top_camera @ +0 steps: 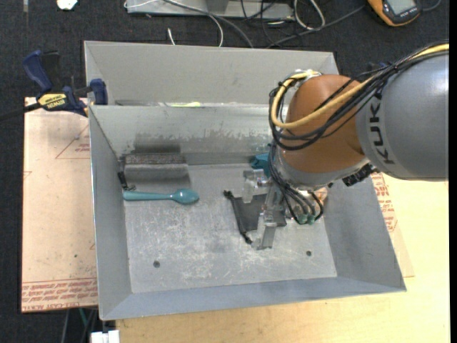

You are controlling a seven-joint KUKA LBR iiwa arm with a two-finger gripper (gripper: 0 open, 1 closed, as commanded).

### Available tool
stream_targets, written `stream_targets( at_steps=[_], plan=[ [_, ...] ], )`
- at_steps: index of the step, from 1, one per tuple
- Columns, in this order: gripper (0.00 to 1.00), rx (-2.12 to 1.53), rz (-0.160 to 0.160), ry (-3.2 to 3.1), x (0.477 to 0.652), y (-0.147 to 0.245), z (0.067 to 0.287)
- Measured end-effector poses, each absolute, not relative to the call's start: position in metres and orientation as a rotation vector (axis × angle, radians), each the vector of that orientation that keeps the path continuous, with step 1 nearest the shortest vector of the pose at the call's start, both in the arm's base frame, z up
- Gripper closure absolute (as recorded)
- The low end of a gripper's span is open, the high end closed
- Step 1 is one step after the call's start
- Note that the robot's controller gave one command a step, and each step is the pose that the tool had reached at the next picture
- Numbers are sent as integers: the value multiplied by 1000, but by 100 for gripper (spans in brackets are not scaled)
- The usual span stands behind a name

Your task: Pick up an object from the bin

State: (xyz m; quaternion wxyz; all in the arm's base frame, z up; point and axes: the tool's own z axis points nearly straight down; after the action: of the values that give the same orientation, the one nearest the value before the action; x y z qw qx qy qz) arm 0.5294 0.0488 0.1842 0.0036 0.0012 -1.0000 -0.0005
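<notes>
I see the grey metal bin (200, 259), a teal plastic spoon (161, 196) on its floor, a dark flat rectangular block (153, 164) just behind the spoon, the two-finger gripper (257, 229) well right of the spoon, a small teal piece (258, 161) right of the spoon, further back.
</notes>
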Motion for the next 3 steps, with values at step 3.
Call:
stream_targets(
  at_steps=[3],
  plan=[
    [0,-92,-6,-3148,562,0,93]
  ],
)
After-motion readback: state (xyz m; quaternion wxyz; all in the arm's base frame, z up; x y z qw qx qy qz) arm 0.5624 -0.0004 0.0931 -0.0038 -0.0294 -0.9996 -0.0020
